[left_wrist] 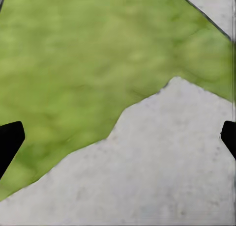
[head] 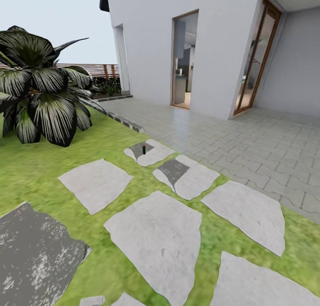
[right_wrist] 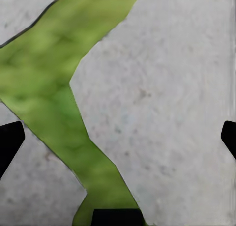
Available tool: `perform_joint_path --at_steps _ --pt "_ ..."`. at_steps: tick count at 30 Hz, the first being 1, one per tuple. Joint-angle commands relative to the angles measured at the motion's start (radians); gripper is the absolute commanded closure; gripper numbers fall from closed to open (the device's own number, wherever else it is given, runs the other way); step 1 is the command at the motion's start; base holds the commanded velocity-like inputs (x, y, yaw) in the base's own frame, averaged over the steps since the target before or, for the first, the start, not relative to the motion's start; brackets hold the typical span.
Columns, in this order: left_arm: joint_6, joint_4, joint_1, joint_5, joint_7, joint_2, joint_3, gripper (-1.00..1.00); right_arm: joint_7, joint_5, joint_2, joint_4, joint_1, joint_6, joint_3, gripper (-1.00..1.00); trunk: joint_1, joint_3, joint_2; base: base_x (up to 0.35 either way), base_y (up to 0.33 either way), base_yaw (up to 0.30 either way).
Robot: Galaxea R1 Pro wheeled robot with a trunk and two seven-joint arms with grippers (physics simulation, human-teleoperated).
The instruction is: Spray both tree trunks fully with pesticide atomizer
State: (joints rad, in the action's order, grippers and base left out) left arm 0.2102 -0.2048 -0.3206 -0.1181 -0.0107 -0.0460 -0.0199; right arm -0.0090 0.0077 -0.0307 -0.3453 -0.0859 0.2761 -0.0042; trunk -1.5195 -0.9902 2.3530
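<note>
The pesticide atomizer (head: 144, 149), a small black bottle with a red spot, stands upright on a grey stepping stone (head: 149, 153) in the head view, some way ahead near the paved terrace. In the left wrist view my left gripper (left_wrist: 118, 137) is open, its black fingertips (left_wrist: 11, 137) far apart over grass and a stone slab. The right wrist view has my right gripper (right_wrist: 118, 137) open too, above two slabs split by a grass strip. Both hold nothing. The trees and their trunks are out of view.
Several pale stepping stones (head: 160, 239) cross the lawn (head: 35, 168) toward me. A small palm (head: 40, 93) stands at the left. The white house (head: 213, 44) with an open doorway (head: 184, 59) and a grey tiled terrace (head: 258, 141) lies ahead right. Brown fence (head: 100, 69) behind.
</note>
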Motion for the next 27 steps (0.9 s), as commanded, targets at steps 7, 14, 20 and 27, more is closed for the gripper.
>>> perform_joint_path --at_steps 7,14,20,27 --pt "0.000 -0.001 0.000 0.000 0.000 0.000 0.000 -1.00 0.001 0.000 0.000 0.000 0.000 0.000 0.000 -1.00 0.000 0.000 0.000 0.306 -0.134 0.000" --pt "0.000 -0.001 0.000 0.000 0.000 0.000 0.000 -1.00 0.001 0.000 0.000 0.000 0.000 0.000 0.000 -1.00 0.000 0.000 0.000 0.297 -0.142 0.000" --pt "0.000 -0.001 0.000 0.000 0.000 0.000 0.000 -1.00 0.000 0.001 0.000 0.000 0.000 0.000 0.001 -1.00 0.000 0.000 0.000 0.296 -0.143 0.000" --pt "0.000 -0.001 0.000 0.000 0.000 0.000 0.000 -1.00 0.000 0.001 0.000 0.000 0.000 0.000 0.001 -1.00 0.000 0.000 0.000 0.296 -0.143 0.000"
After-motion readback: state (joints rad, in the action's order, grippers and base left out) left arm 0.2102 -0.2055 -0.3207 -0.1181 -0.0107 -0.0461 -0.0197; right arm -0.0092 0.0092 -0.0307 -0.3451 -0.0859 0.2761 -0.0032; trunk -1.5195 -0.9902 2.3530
